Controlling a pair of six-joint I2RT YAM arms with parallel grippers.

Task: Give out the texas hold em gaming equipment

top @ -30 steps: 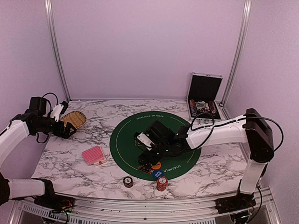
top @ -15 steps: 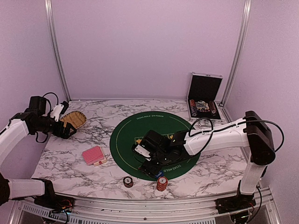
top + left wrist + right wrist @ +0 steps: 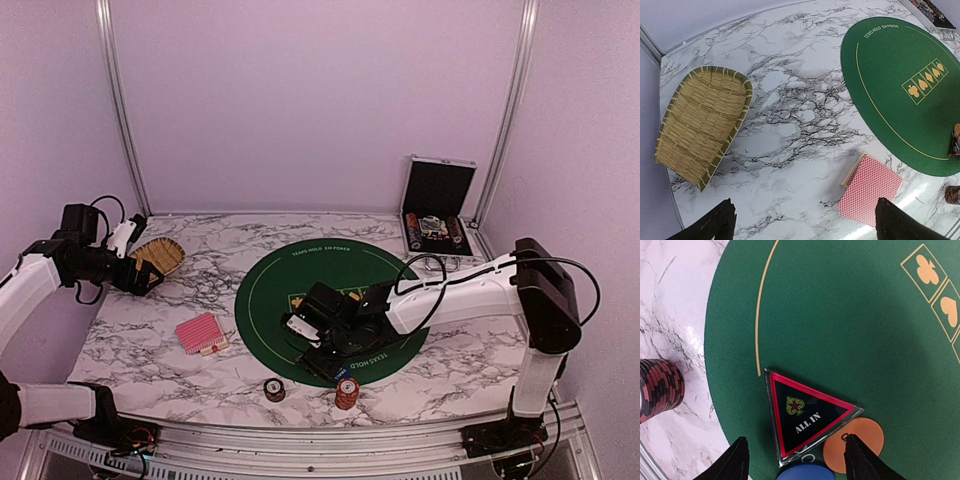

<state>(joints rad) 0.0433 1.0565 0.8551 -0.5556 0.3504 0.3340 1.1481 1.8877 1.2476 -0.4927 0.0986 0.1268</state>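
Two chip stacks (image 3: 347, 392) sat nearest you, just off the mat (image 3: 300, 270). Your right gripper (image 3: 796, 439) had jaws apart around the marker (image 3: 802, 415), with the orange disc (image 3: 855, 442) and blue disc (image 3: 805, 472) just beside it. Only its wrist view showed that. Cards (image 3: 870, 190) lay left. Your left gripper (image 3: 805, 205) gaped wide near the basket (image 3: 702, 125). Far right, the case (image 3: 437, 190) stood lid up, holding chip rows (image 3: 433, 232).

Top external: fixed, high behind the arm bases, facing the back wall; far, whole desk (image 3: 130, 345) in frame.
Left wrist: mid-height, tilted down over basket (image 3: 702, 125), cards (image 3: 870, 192), mat (image 3: 900, 65) edge.
Right wrist: close, straight down on mat's near edge, triangle (image 3: 802, 415), chips (image 3: 657, 390).
Shared: mat, all three; basket, cards, top and left.
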